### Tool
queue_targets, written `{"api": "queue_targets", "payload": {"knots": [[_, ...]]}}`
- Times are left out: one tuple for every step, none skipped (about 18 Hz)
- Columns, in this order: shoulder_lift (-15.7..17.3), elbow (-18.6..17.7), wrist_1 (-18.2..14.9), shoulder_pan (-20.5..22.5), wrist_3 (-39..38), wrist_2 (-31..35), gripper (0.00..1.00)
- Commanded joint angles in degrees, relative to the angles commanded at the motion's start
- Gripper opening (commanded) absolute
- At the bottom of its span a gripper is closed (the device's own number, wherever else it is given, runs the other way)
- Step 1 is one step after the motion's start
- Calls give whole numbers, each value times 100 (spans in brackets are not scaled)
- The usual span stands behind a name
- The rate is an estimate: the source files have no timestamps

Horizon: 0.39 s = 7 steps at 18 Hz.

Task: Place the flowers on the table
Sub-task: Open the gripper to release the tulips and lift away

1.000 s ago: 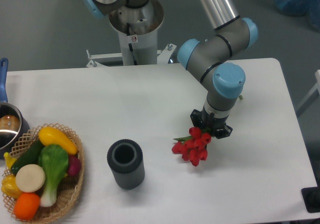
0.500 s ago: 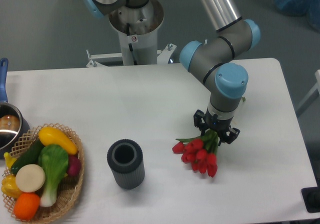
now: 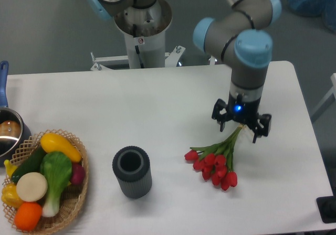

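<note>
Flowers: the bunch of red tulip buds with thin green stems lies flat on the big white table with round corners. It is on the right part of the table, about midway between the front and back edges, well apart from the dark grey ribbed round vase.

Which way they point: the red buds point to the front and a bit to the left. The green stem ends point back and to the right, up toward the claw. The long line of the bunch runs slanted, from the stem tips by the claw down to the buds.

Claw: the black two-finger gripper hangs right over the stem tips. Its fingers look spread apart. They are clear of the stems and do not pinch them.

Step now: the flowers look like they are set down, and the claw has already let go and is rising away, close to the end of the job.

Next move: the claw should keep going up, with fingers wide, so it stays clear of the thin stems.

Other things: a woven straw basket full of bright toy vegetables sits at the front left. A shiny metal pot with a blue handle is at the left edge.
</note>
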Motion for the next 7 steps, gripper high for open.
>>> {"api": "queue_targets", "payload": {"knots": [[80, -9, -18, 9, 9, 17, 100], [176, -61, -44, 9, 44, 17, 100], [264, -105, -79, 17, 122, 17, 100], [291, -131, -79, 9, 262, 26, 100], [309, -123, -97, 9, 420, 35, 100], [326, -132, -114, 17, 596, 61, 100], [353, -140, -167, 18, 754, 88, 100]]}}
